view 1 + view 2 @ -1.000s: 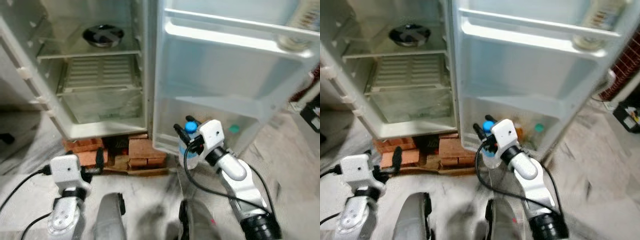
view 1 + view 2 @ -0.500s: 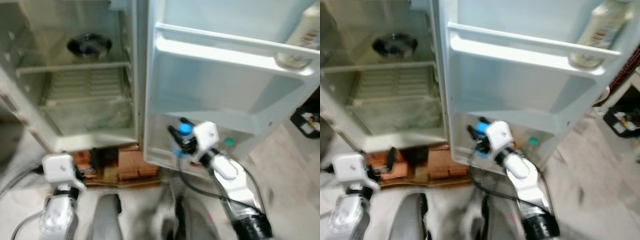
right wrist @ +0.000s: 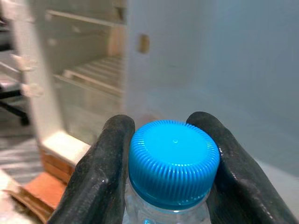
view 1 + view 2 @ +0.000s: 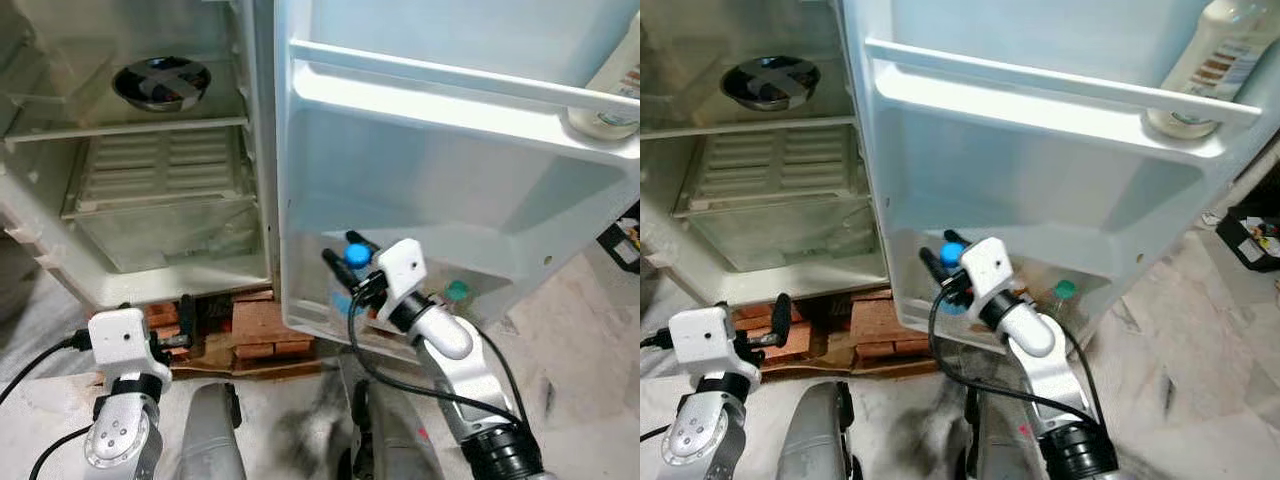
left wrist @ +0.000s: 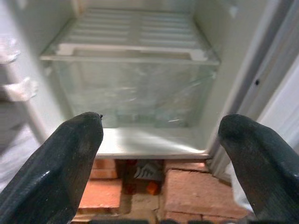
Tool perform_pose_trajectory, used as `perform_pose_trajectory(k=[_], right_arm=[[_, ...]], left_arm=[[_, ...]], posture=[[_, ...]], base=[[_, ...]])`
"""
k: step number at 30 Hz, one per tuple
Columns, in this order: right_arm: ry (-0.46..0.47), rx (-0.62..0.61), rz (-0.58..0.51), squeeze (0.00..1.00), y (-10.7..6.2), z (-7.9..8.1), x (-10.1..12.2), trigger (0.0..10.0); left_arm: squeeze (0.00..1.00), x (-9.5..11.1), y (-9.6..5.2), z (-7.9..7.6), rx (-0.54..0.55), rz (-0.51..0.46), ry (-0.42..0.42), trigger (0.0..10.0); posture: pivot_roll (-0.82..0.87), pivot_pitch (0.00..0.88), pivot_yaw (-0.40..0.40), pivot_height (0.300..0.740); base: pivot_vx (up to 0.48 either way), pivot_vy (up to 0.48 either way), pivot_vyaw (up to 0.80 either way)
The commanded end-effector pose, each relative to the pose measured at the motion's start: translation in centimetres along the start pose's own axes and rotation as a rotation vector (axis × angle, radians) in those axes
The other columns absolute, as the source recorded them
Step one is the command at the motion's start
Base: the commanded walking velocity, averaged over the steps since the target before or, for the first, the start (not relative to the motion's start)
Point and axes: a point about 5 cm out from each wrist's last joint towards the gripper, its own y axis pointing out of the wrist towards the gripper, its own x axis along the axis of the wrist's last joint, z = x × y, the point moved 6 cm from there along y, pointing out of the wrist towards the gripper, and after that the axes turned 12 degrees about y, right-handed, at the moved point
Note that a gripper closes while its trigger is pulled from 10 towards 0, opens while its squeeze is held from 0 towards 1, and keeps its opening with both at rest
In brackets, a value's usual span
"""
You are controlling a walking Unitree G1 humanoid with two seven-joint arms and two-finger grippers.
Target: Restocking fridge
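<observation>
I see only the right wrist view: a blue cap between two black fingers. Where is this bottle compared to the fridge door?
Observer: The right gripper holds the bottle at the lowest door shelf.
Operator: Is something already on this shelf?
Observer: Yes, a bottle with a green cap stands there, beside the arm.
Operator: And the left arm?
Observer: The left gripper is low, near the bricks under the fridge, fingers open, holding nothing.

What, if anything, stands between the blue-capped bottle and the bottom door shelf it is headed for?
Nothing visible blocks it. The right gripper holds the bottle at the door shelf; a green-capped bottle stands off to the side.
</observation>
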Motion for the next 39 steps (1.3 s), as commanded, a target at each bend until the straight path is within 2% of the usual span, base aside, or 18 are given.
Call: perform_pose_trajectory(k=[1, 16, 20, 26, 27, 29, 31, 33, 36, 39], right_arm=[[-0.009, 0.003, -0.014, 0.00, 0.1, -0.3, 0.6, 10.0], [-0.005, 0.028, -0.017, 0.00, 0.8, 0.0, 0.3, 10.0], [-0.022, 0.036, -0.029, 0.00, 1.4, 0.0, 0.5, 10.0], [-0.029, 0.025, -0.089, 0.00, 3.3, -0.1, 1.4, 10.0], [-0.041, 0.027, -0.121, 0.00, 4.3, 0.2, 2.2, 10.0], [-0.053, 0.032, -0.145, 0.00, 5.1, 0.4, 2.7, 10.0], [-0.114, 0.070, -0.181, 0.00, 6.2, 1.4, 3.8, 10.0], [-0.164, 0.073, -0.196, 0.00, 6.8, 1.7, 4.3, 10.0], [-0.211, 0.059, -0.224, 0.00, 7.8, 1.8, 5.2, 10.0], [-0.285, 0.024, -0.227, 0.00, 8.4, 1.2, 5.6, 10.0]], left_arm=[[0.00, -0.3, -0.1, 0.0, -0.001, 0.017, 0.009, 10.0], [0.00, -2.3, -1.3, 1.6, 0.033, 0.090, 0.085, 10.0], [0.00, -2.5, -1.8, 2.2, 0.047, 0.100, 0.100, 10.0], [0.00, -2.5, -2.4, 2.8, 0.042, 0.095, 0.148, 10.0], [0.00, -2.7, -3.0, 3.2, 0.047, 0.103, 0.144, 10.0], [0.00, -3.0, -3.6, 3.4, 0.047, 0.112, 0.130, 10.0], [0.00, -3.3, -4.7, 3.1, 0.019, 0.124, 0.117, 10.0], [0.00, -3.4, -5.1, 3.0, 0.008, 0.137, 0.113, 10.0], [0.00, -2.7, -5.4, 2.3, -0.026, 0.108, 0.136, 10.0], [0.00, -2.5, -5.8, 2.4, -0.022, 0.113, 0.166, 10.0]], posture=[[0.06, 0.103, -0.046, 0.592], [0.08, 0.125, -0.044, 0.503], [0.09, 0.130, -0.041, 0.503], [0.11, 0.140, -0.034, 0.503], [0.12, 0.151, -0.032, 0.503], [0.13, 0.154, -0.033, 0.503], [0.16, 0.178, -0.037, 0.503], [0.16, 0.178, -0.037, 0.503], [0.19, 0.196, -0.044, 0.503], [0.22, 0.215, -0.053, 0.503]], base=[[0.000, 0.000, 0.00], [0.000, 0.000, 0.00], [0.000, 0.000, 0.00], [0.000, 0.000, 0.00], [0.000, 0.000, 0.00], [0.000, 0.000, 0.00], [0.000, 0.000, 0.00], [0.000, 0.000, 0.00], [0.000, 0.000, 0.00], [0.000, 0.000, 0.00]])
